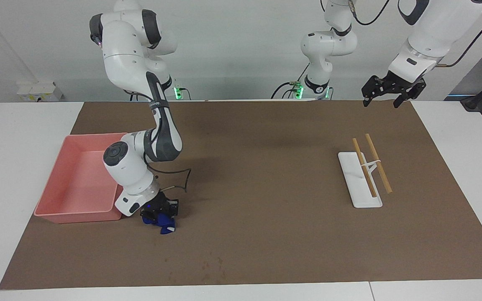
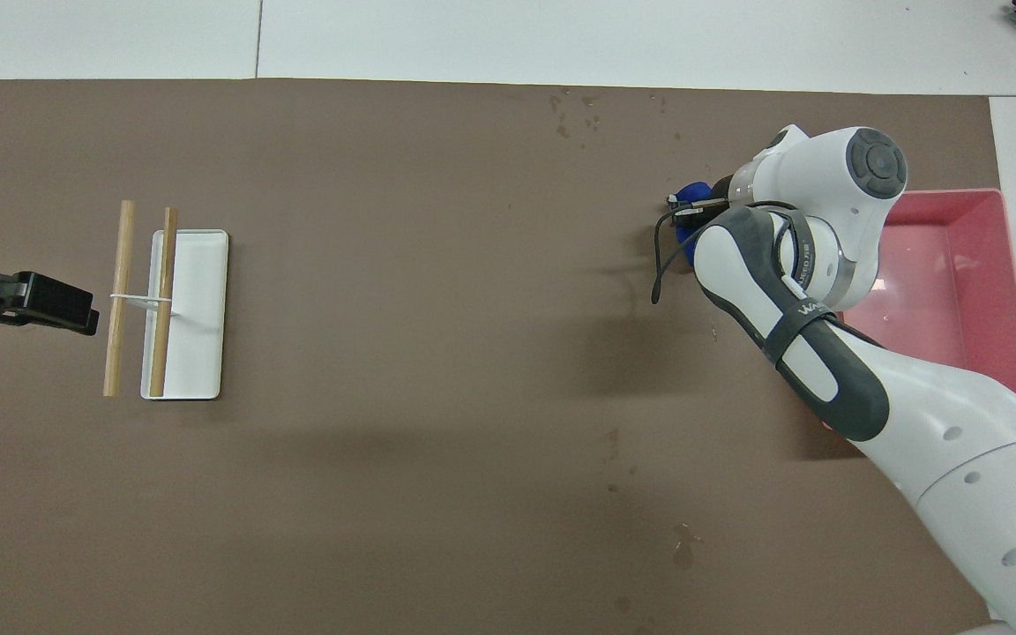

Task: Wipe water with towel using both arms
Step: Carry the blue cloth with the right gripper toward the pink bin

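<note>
The small blue towel (image 1: 165, 226) hangs bunched under my right gripper (image 1: 160, 215), which is shut on it, low over the brown mat beside the pink tray's corner. From overhead, only a bit of the towel (image 2: 694, 191) shows past the right arm's wrist, and the right gripper (image 2: 686, 209) is mostly hidden. Faint water spots (image 1: 211, 264) mark the mat farther from the robots than the towel; in the overhead view the water spots (image 2: 575, 111) lie near the mat's edge. My left gripper (image 1: 381, 104) hangs open and empty in the air over the mat's edge at the left arm's end, where the arm waits (image 2: 76, 310).
A pink tray (image 1: 52, 209) sits at the right arm's end of the mat, beside the right wrist. A white flat dish (image 1: 357, 196) with two wooden sticks (image 1: 378, 169) tied across it lies toward the left arm's end. More faint spots (image 2: 683, 549) dot the mat nearer the robots.
</note>
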Available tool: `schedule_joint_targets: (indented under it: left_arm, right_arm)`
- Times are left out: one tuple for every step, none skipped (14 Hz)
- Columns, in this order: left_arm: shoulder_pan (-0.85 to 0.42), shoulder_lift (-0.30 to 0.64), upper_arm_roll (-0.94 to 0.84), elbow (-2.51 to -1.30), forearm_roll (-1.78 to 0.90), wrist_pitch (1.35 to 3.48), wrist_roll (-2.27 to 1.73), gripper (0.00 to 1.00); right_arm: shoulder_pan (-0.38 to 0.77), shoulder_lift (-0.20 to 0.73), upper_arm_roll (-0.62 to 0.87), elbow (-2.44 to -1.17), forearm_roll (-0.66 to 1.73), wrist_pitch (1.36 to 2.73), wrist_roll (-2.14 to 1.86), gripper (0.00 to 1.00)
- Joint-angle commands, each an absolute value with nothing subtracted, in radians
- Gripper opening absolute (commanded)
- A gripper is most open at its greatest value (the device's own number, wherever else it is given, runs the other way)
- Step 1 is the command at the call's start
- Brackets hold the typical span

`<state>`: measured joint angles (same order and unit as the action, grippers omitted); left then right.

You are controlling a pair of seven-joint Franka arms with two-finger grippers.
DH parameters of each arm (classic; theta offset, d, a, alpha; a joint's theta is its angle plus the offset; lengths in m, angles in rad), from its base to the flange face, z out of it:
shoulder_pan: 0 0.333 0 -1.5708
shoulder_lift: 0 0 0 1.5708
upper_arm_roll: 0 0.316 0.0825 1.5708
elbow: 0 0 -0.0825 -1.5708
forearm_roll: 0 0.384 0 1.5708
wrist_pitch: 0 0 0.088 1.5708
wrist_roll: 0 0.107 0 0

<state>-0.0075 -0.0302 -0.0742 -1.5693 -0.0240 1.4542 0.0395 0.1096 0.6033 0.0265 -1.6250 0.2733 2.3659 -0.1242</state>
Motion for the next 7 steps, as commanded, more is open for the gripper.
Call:
schedule_joint_targets:
  left_arm:
    - [-0.017,-0.060,-0.077,-1.598,-0.011,1.445,0.048,1.00]
    - [-0.017,-0.060,-0.075,-1.600,-0.011,1.447,0.049,1.00]
    - [-0.014,-0.060,-0.075,-1.600,-0.011,1.447,0.049,1.00]
    - [-0.011,-0.060,-0.075,-1.598,-0.011,1.447,0.049,1.00]
    - [-0.011,-0.060,-0.075,-1.598,-0.011,1.447,0.049,1.00]
    - [-0.011,-0.060,-0.075,-1.598,-0.011,1.447,0.049,1.00]
    - [-0.011,-0.060,-0.075,-1.598,-0.011,1.447,0.049,1.00]
  right_arm:
    - [0.101,0.562,0.051,-1.768,0.305,2.312,-0.095,0.00]
    - [0.103,0.533,0.051,-1.799,0.305,2.292,-0.097,0.00]
    - [0.101,0.503,0.049,-1.831,0.305,2.271,-0.098,0.00]
    - [0.100,0.471,0.049,-1.870,0.305,2.258,-0.100,0.00]
    - [0.097,0.441,0.049,-1.911,0.304,2.252,-0.103,0.00]
    - [0.084,0.402,0.049,-1.960,0.304,2.252,-0.106,0.00]
    - [0.081,0.372,0.048,-2.003,0.302,2.252,-0.115,0.00]
